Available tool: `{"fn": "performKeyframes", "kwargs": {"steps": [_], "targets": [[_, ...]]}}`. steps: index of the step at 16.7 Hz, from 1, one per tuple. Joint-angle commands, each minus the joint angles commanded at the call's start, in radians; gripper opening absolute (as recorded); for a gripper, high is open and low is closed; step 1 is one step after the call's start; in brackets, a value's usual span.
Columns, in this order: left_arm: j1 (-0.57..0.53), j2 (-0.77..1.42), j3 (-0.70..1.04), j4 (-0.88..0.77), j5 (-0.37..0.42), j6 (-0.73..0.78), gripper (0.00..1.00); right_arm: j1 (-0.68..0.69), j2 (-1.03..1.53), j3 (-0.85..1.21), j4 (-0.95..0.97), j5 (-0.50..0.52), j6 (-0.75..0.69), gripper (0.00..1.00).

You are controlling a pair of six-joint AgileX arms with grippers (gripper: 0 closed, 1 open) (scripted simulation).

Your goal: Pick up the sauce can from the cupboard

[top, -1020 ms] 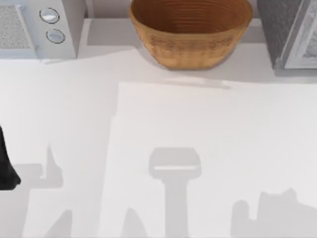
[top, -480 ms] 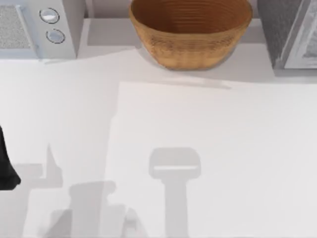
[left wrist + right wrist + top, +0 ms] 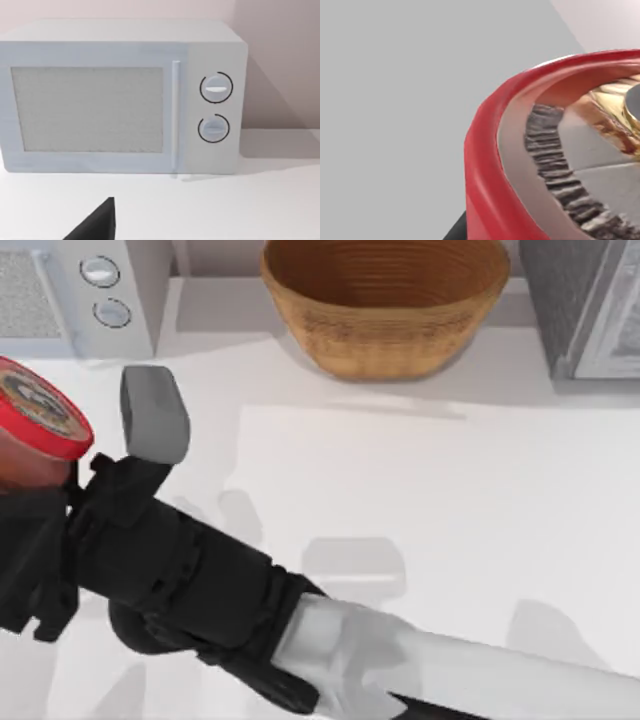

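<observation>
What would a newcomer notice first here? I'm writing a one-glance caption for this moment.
First, the black and white arm lying across the lower half of the top view, its gripper at the table's left edge, at the red-lidded sauce can. Next, the woven basket at the far middle, with the white microwave in the far left corner. The can's red lid looms large in the right wrist view.

My right gripper (image 3: 35, 500) sits at the table's (image 3: 420, 500) left edge, the sauce can (image 3: 35, 425) touching it. The microwave (image 3: 85, 295) stands just behind it. The basket (image 3: 385, 305) lies well off to its right, at the back.
</observation>
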Motion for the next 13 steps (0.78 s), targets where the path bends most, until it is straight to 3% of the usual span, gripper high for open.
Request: {"fn": "performKeyframes", "kwargs": {"steps": [7, 13], "targets": [[0.000, 0.000, 0.000, 0.000, 0.000, 0.000, 1.00, -0.380, 0.165, 0.817, -0.227, 0.023, -0.453, 0.00], [0.000, 0.000, 0.000, 0.000, 0.000, 0.000, 1.00, -0.595, 0.259, 1.281, -0.359, 0.031, -0.708, 0.00]]}}
